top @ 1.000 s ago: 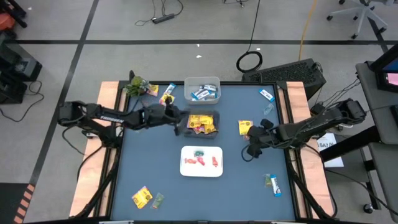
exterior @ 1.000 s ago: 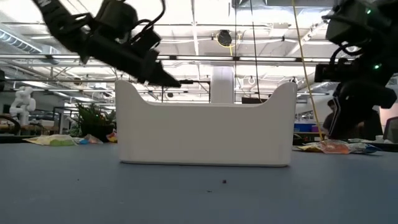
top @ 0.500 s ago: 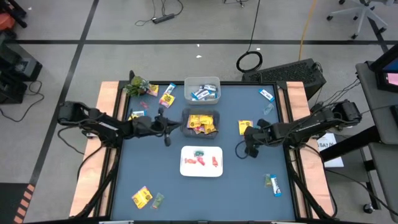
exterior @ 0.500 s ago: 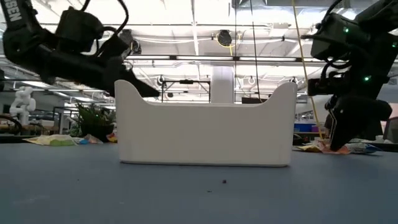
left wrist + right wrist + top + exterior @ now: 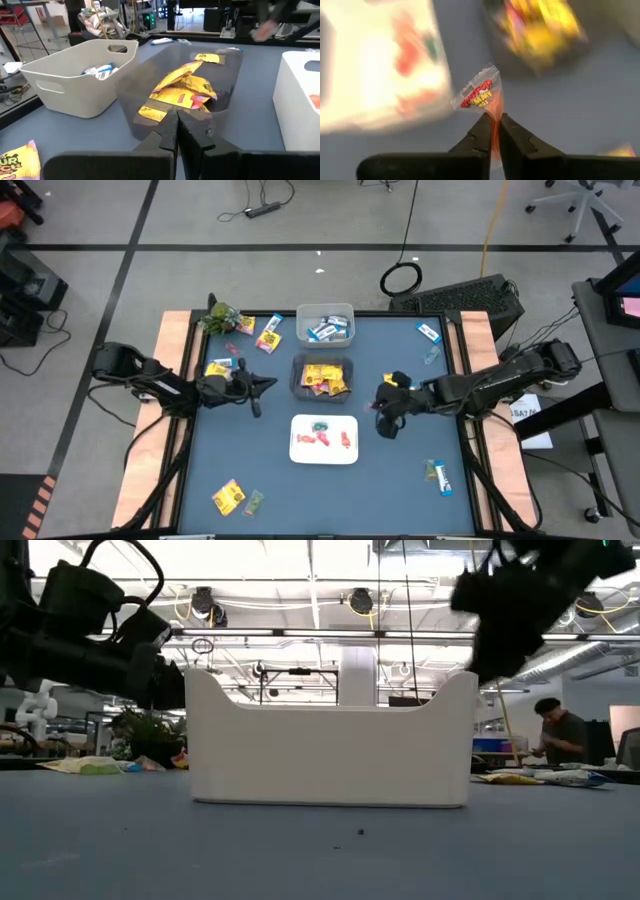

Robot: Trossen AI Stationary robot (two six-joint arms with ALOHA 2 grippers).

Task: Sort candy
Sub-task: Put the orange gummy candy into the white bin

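Inspector: What are your jaws doing?

Operator: My right gripper is pinching a small wrapped sweet across its middle, with the crimped edge of its wrapper sticking out free; the packet is hanging clear of the bench, between the white tray and the dark bin of yellow packets. My left gripper is clenched on nothing, hovering left of that dark bin.

Inspector: Where is the rest of the candy lying?

Operator: Blue-and-white bars are sitting in the grey basket at the far edge. Red and green pieces are lying in the white tray. Loose packets are scattered near the bench corners.

Inspector: How is the held piece handling?

Operator: I am judging it very light and limp, with a slick film wrapper. Gripped by the seam, it is likely swinging and could slip free. The hold on the packet's body is steadying it.
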